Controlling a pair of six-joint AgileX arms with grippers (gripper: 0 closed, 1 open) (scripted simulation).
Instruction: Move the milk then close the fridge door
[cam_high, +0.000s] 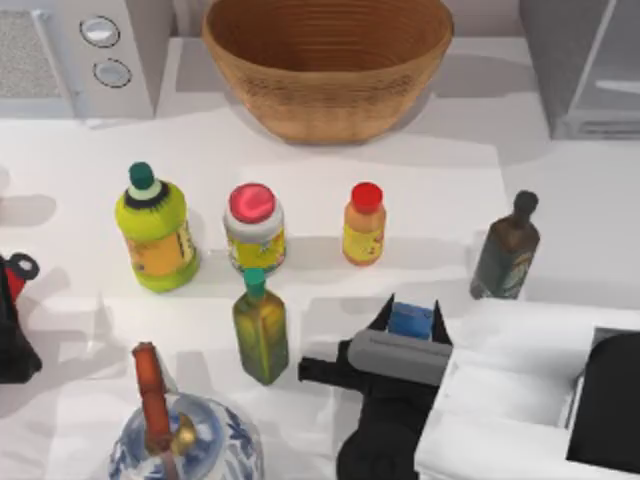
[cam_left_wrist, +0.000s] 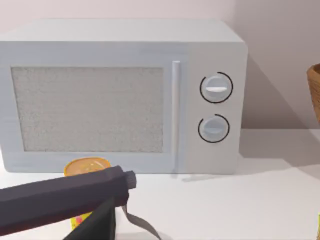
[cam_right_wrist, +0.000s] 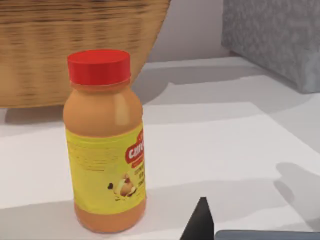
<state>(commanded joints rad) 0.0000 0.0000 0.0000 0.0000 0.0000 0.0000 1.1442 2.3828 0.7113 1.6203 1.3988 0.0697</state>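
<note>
While the left pincer (cam_high: 12, 300) waits at the counter's (cam_high: 560, 200) left edge, its state unclear, the right pincer (cam_high: 412, 318) grasps the milk (cam_high: 411, 321) at the near middle, upright, with the fridge door (cam_high: 612, 60) far to the right.

Hidden and cut-off parts

The right gripper (cam_high: 411, 318) covers most of the milk (cam_high: 411, 321), leaving 1 blue patch. The fridge door (cam_high: 611, 62), microwave (cam_high: 70, 50) and teapot (cam_high: 180, 445) are cropped by the top view's edges.
</note>
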